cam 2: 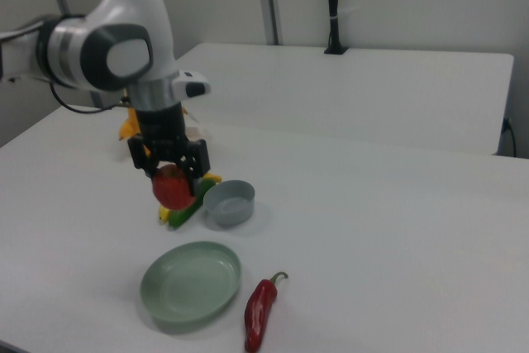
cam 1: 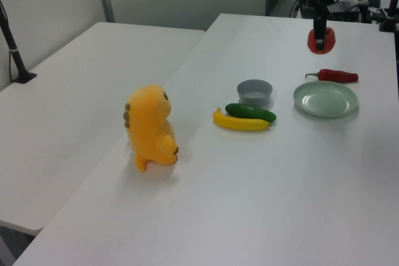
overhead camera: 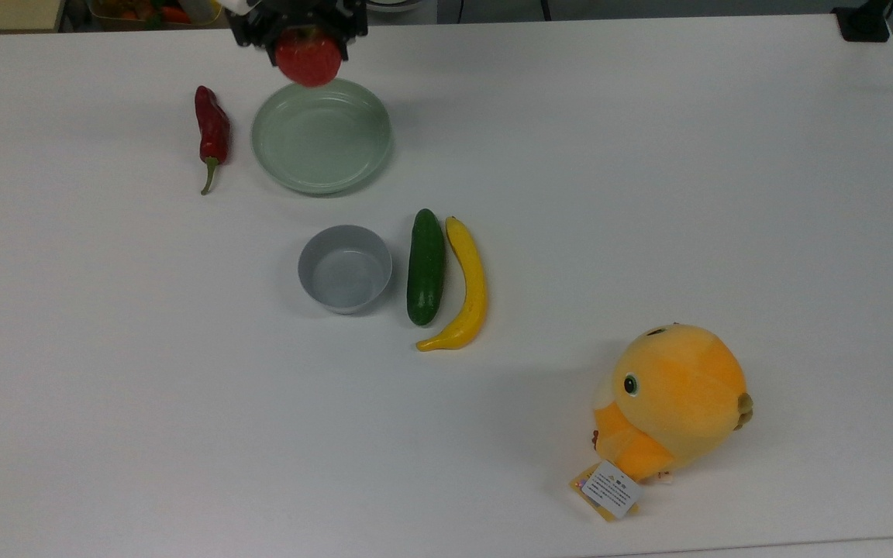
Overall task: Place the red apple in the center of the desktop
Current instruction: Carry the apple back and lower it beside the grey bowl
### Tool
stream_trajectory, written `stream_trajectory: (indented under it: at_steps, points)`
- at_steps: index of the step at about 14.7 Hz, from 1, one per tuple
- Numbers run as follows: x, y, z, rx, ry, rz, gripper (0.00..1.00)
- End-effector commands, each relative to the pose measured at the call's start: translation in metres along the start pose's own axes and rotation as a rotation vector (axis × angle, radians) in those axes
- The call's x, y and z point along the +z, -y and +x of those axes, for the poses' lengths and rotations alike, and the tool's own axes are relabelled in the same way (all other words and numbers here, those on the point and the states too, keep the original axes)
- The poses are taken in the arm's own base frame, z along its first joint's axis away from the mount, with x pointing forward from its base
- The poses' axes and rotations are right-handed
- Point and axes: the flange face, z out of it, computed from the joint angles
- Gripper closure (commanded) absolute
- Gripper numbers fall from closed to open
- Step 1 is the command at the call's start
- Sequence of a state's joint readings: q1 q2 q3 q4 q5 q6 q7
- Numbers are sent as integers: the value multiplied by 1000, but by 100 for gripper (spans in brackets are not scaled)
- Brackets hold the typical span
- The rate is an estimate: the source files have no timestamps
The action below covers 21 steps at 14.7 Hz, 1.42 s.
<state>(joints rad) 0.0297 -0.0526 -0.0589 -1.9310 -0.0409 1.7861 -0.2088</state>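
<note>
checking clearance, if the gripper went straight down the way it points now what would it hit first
Probably bare table just beyond the far rim of the green plate. The gripper points down, holding the apple, so the apple would land first. Depth is unclear; it might clip the rim.

- The desktop [overhead camera: 648, 194] looked matt white — smooth.
- The red apple [overhead camera: 308, 58] was glossy.
- The toy [overhead camera: 671, 403], lower right of the top view, looked plush cloth.
</note>
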Motion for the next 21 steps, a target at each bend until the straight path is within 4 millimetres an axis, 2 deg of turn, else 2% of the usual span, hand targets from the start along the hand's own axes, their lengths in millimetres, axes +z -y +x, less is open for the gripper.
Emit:
stream_trajectory:
  at_steps: [1,5,11,15,21]
  points:
    - [32,-11,-1,2,-116,-12,74]
    - [68,-20,21,9,-277,-55,74]
    - [122,-24,54,4,-357,-82,74]
    - [145,-21,64,-4,-372,-88,74]
    - [166,-12,67,-44,-333,-83,71]
